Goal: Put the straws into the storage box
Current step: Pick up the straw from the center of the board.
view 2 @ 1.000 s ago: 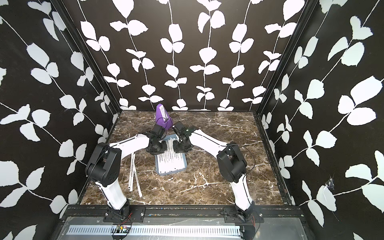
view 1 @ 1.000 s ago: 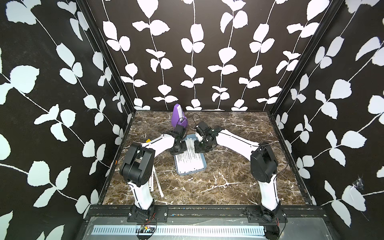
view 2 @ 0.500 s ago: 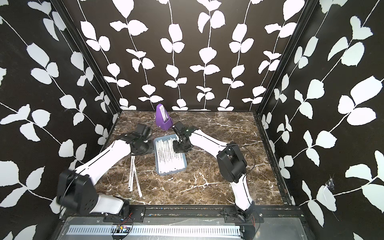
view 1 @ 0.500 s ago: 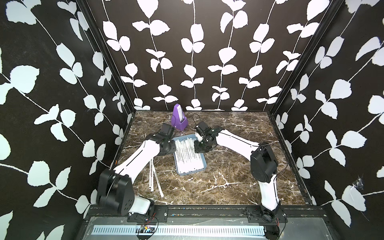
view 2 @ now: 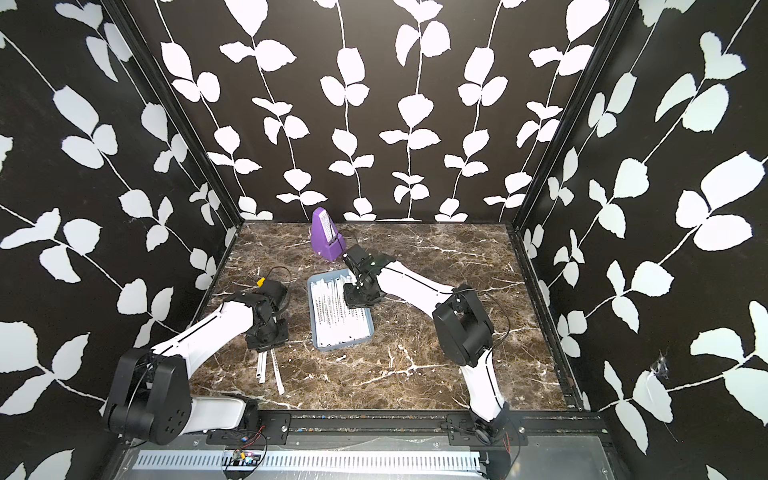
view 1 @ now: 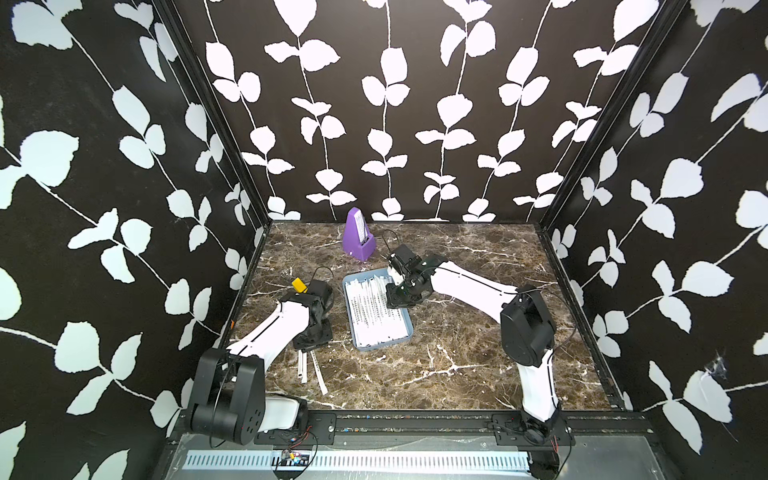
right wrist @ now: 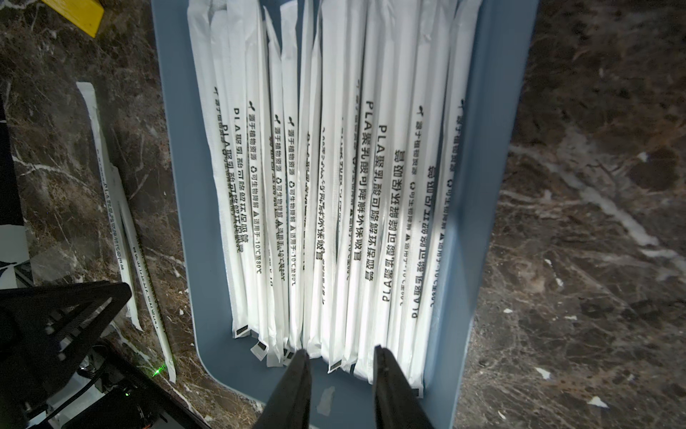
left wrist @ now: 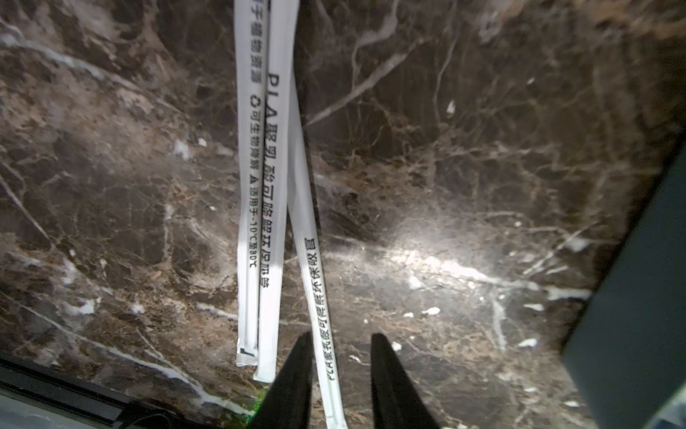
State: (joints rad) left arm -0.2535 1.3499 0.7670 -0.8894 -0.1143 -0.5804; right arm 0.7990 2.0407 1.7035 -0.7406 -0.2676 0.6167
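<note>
Straws (right wrist: pixel 334 185) mostly fill the storage box (right wrist: pixel 493 185); 3 loose straws (left wrist: pixel 267 185) lie on the marble table (left wrist: pixel 445 185) beside it, yet to go in. Left gripper (left wrist: pixel 339 338) hovers part-open astride 1 of them, gripping nothing. Right gripper (right wrist: pixel 339 353), part-open and empty, hangs over the box's end.

The desk (left wrist: pixel 482 167) is gleaming like polished brown marble, reflecting light. The straws (right wrist: pixel 334 185) are showing creased, matt white paper wrappers; the storage box (right wrist: pixel 479 185) is showing smooth, satin blue plastic.
</note>
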